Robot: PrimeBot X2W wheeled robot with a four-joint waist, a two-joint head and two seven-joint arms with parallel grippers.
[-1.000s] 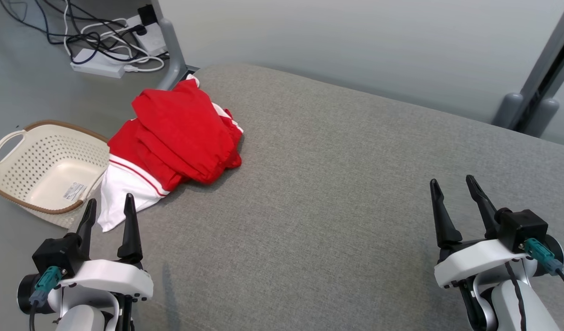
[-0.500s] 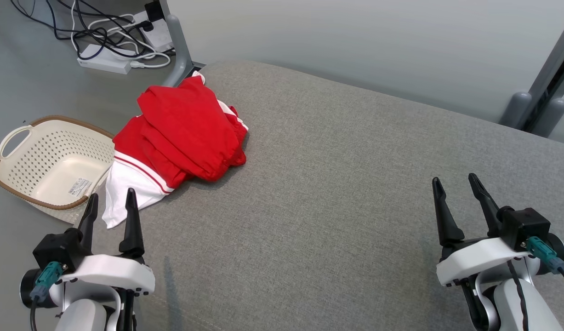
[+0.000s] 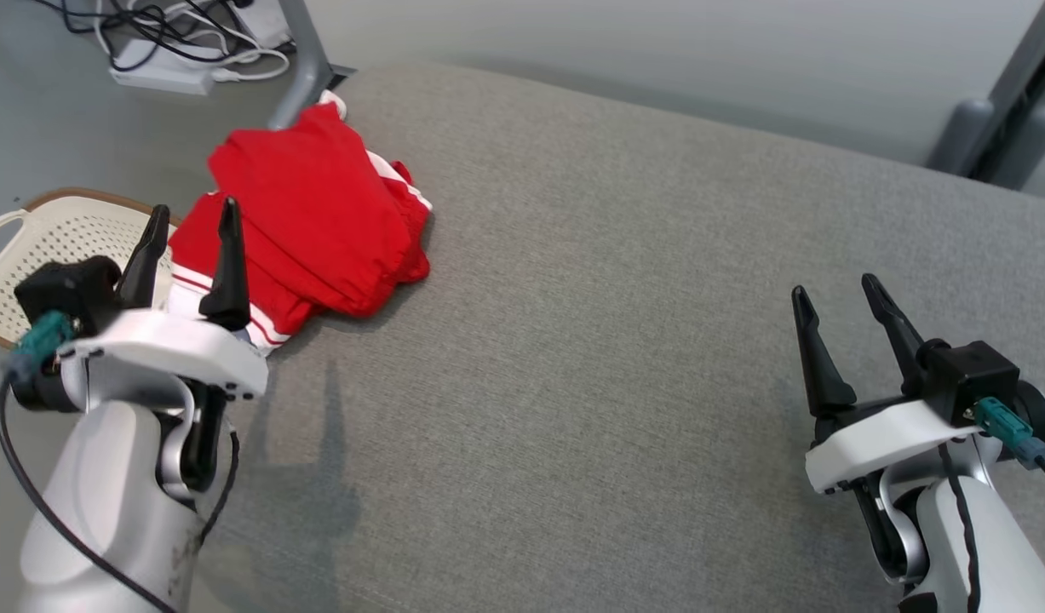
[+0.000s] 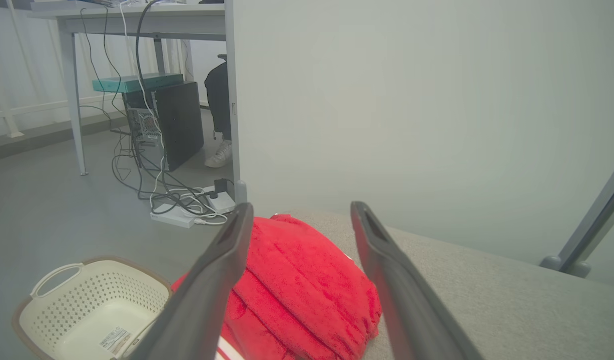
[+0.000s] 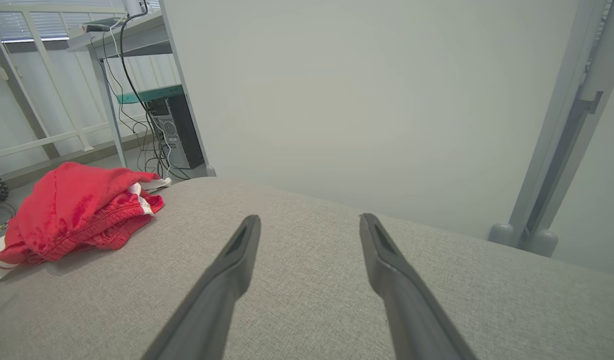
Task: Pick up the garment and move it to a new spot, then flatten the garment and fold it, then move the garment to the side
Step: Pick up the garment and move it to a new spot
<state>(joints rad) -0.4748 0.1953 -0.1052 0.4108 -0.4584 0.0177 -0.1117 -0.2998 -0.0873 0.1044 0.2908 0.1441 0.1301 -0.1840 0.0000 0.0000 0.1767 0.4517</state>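
Grey surface (image 3: 573,298) before pale wall (image 3: 658,42) bears garment (image 3: 309,213); left fingers (image 3: 227,264), right fingers (image 3: 816,358) spread.

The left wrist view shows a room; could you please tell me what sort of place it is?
Probably an office or lab: a desk with a computer tower beneath, a power strip and cables on the floor, and a grey padded worktable.

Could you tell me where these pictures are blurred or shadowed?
Head view: somewhat blurred, mostly at the left gripper, with that gripper casting a soft shadow on the grey surface. Left wrist view: fingers blurred, garment crisp. Right wrist view: fingers blurred too, light even.
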